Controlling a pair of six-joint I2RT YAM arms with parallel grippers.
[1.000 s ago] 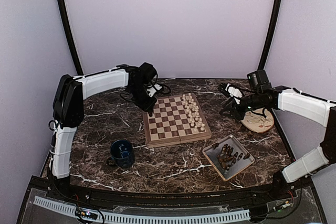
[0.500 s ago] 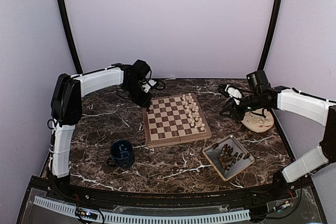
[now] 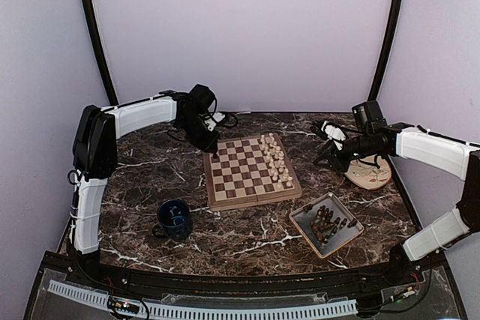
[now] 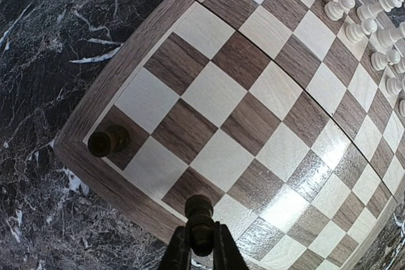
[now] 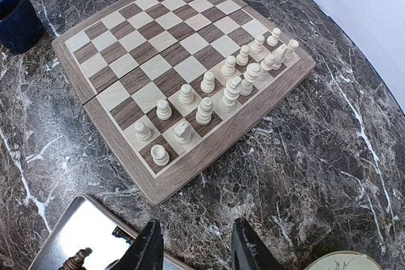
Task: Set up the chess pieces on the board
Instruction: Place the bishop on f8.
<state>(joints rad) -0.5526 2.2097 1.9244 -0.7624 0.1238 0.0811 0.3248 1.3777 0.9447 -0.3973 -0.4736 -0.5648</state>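
Chess pieces [image 5: 207,82] of the cream set line the right side of the board [image 4: 278,90]; one dark piece [image 4: 107,141] stands on its far-left corner square; left gripper [image 4: 199,237], about as high as half a second ago, is clamped on a second dark piece [image 4: 198,212]; right gripper [image 5: 197,248], unmoved, hangs jaws apart, empty.

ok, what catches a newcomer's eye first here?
The checkered wooden chessboard mid-table, with cream-white chess pieces filling two rows along its right side. At its far-left corner the left gripper is shut on a dark brown piece, beside a second dark piece standing on the corner square.
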